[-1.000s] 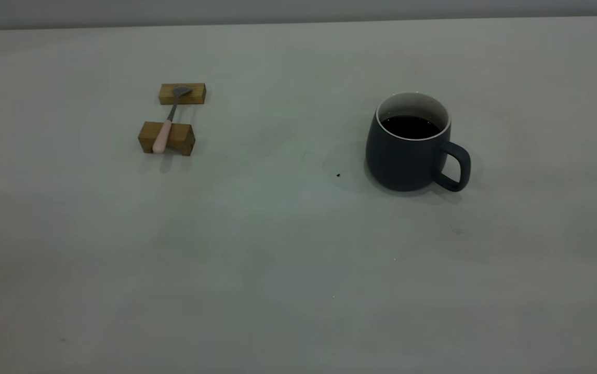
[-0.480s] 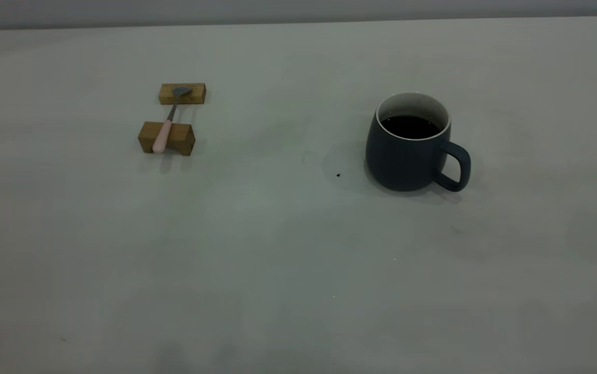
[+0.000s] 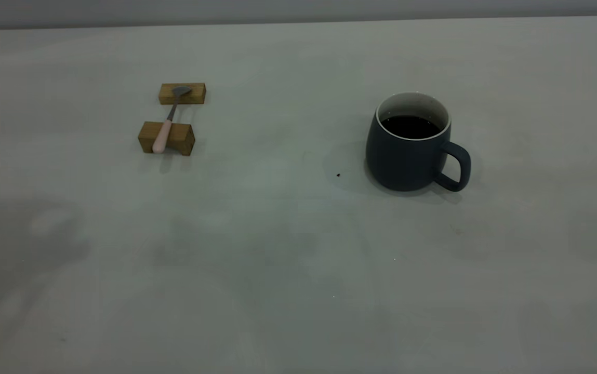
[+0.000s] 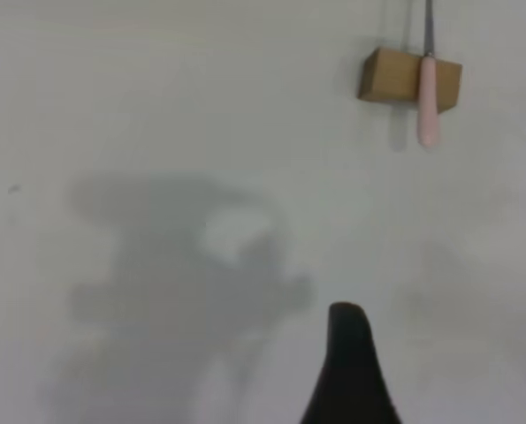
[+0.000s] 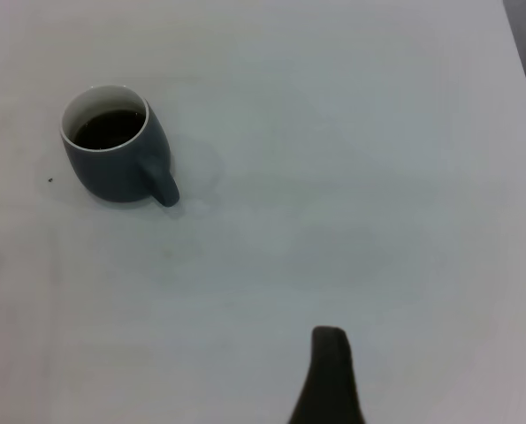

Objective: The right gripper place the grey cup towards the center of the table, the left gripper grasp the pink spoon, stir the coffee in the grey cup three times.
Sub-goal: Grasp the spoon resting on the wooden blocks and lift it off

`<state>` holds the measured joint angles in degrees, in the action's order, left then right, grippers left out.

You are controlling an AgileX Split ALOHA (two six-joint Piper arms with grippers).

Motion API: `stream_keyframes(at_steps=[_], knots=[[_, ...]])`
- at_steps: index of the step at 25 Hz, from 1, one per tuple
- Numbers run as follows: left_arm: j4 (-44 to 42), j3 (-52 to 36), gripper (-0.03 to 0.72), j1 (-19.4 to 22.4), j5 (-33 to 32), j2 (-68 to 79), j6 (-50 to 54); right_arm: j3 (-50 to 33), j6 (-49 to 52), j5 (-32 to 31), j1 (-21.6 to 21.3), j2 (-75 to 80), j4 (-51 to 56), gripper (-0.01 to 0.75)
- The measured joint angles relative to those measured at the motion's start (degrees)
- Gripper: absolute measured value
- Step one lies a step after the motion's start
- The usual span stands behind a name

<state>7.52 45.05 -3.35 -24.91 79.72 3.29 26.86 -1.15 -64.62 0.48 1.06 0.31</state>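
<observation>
The pale bench [image 3: 288,249] carried the grey cup [image 3: 408,141], full of coffee [image 3: 410,126], well ahead of the right gripper's one visible finger [image 5: 326,375], and the pink spoon [image 3: 163,134] bridged two wooden blocks [image 3: 167,137], far ahead of the left gripper's finger [image 4: 349,367]; whether either pair of fingers was wide or narrow could not be told. A jerky grasp by the handle [image 3: 454,167] could slop coffee over the rim, and a misaligned pinch could knock the spoon off its blocks. Compared with half a second earlier, nothing on the bench had shifted, but a broad arm shadow [image 3: 23,239] had appeared at the near left.

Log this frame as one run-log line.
cup: upright, right of centre, untouched | coffee: inside | spoon: across two wooden blocks | left claw, right claw: above table, holding nothing
</observation>
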Motion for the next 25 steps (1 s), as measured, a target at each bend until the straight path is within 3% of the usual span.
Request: stream_keyframes(at_steps=[10, 25], knots=[[0.35, 12.12, 0.627, -6.98, 3.33, 23.99, 1.14, 0.0, 0.0, 0.0, 0.0, 0.0, 0.0, 0.682], [0.6, 24.98, 0.612, -9.83, 6.44, 46.58, 2.91, 0.0, 0.0, 0.0, 0.0, 0.0, 0.04, 0.682]])
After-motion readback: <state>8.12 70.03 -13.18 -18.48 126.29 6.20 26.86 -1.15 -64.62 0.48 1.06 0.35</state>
